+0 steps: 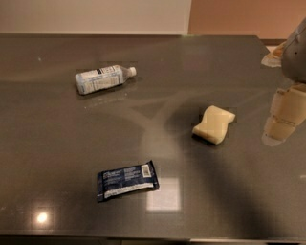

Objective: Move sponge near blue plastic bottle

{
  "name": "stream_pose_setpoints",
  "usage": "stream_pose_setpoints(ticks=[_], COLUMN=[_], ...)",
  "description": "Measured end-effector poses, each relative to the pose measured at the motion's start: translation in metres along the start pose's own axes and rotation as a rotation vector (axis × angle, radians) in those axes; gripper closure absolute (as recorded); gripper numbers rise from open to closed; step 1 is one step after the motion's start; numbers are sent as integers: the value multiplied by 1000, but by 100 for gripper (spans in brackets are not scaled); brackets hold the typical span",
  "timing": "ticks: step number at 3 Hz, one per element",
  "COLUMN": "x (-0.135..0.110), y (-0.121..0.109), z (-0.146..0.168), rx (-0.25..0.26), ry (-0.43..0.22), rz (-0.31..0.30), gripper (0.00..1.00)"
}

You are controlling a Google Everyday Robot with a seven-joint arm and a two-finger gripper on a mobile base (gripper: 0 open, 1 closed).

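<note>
The sponge [214, 124] is a pale cream-yellow foam block with pinched-in sides, lying on the dark grey table [57, 143] right of centre. The blue plastic bottle [103, 78] lies on its side at the back left, its white cap pointing right. My gripper [282, 122] hangs at the right edge of the view, to the right of the sponge and apart from it. It holds nothing that I can see.
A dark blue flat snack wrapper [126, 180] lies at the front, left of centre. The table's back edge meets a pale wall [95, 14]. A bright light reflection [42, 217] shows near the front left edge.
</note>
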State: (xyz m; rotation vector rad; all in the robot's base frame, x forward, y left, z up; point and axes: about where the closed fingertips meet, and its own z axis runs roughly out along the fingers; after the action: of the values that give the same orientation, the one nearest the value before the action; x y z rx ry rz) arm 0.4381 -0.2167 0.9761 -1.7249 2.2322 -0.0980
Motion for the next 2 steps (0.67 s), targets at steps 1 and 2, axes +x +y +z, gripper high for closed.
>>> stream_pose_setpoints(ticks=[1,2], x=[-1,-9], y=[-1,-12], z=[-1,7], rx=[4,-30], ry=[0,-12], rz=[-8,-55], gripper=[0,0])
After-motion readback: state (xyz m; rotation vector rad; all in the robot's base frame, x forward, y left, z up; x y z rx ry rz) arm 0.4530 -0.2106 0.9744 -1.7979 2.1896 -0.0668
